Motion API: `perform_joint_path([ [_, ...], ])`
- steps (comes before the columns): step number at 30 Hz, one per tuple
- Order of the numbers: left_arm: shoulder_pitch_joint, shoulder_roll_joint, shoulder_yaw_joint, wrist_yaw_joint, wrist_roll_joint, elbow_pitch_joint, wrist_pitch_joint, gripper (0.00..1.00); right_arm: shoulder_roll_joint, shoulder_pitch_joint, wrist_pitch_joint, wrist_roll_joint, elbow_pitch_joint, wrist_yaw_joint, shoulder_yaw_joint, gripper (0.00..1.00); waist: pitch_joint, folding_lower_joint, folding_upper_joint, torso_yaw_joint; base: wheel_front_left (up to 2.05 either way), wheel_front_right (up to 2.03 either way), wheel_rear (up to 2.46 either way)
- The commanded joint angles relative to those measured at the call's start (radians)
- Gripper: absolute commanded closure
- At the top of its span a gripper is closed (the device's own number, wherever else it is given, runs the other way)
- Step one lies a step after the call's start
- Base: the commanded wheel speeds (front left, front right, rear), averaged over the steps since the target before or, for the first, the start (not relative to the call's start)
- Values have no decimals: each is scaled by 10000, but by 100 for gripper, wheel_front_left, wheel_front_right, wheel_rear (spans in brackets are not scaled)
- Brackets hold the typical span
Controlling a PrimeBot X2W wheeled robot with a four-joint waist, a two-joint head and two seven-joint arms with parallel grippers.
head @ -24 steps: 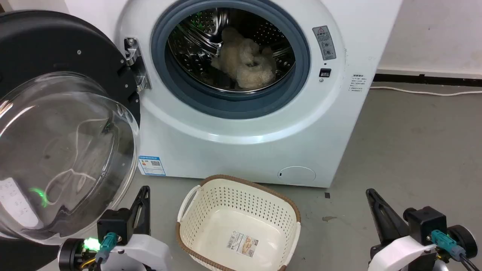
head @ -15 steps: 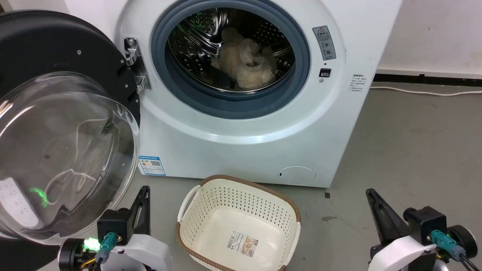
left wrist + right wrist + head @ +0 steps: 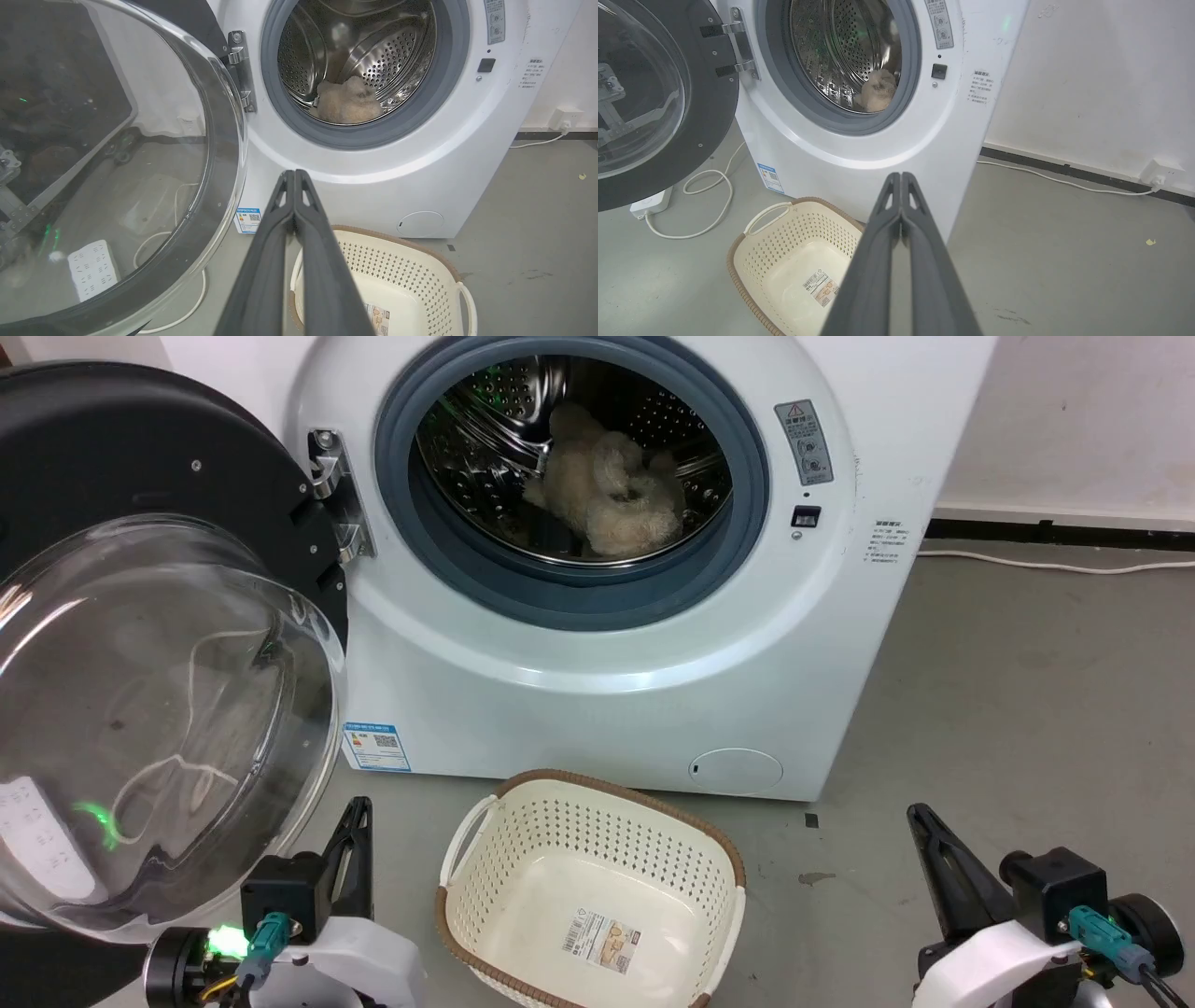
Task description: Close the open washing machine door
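Washing machine door (image 3: 121, 439) stands wide open, swung out left of washing machine (image 3: 607, 709), hinged at porthole's left edge. Beige fluffy item (image 3: 607, 495) in drum. Cream perforated basket (image 3: 579, 831) on floor in front of machine. L gripper (image 3: 294, 173): fingers pressed together, pinching nothing, near door's lower edge. R gripper (image 3: 900, 175): likewise, well apart from door.

The head view looks forward and down at the washer (image 3: 607, 709) from close by, its door (image 3: 112, 448) at the left edge. The left wrist view faces the drum (image 3: 355, 56) from lower down; the right wrist view looks from further right. All share the basket (image 3: 579, 840).
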Motion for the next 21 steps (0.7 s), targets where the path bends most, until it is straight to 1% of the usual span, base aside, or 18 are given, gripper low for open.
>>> perform_joint_path([
  [1,29,1,7,28,28,-41,3,100,45,-121,5,-62,-53,8,-3,100,0,0,0,0,0,0,0],
  [7,29,1,7,28,28,-41,3,100,45,-121,5,-62,-53,8,-3,100,0,0,0,0,0,0,0],
  [8,0,0,0,-2,0,0,0,0,0,0,0,0,0,-2,2,0,0,0,0,0,0,0,0],
  [21,2,5,-137,11,-13,11,-242,0,2,28,-241,168,102,-1,-187,0,-5,0,0,45,0,0,0],
])
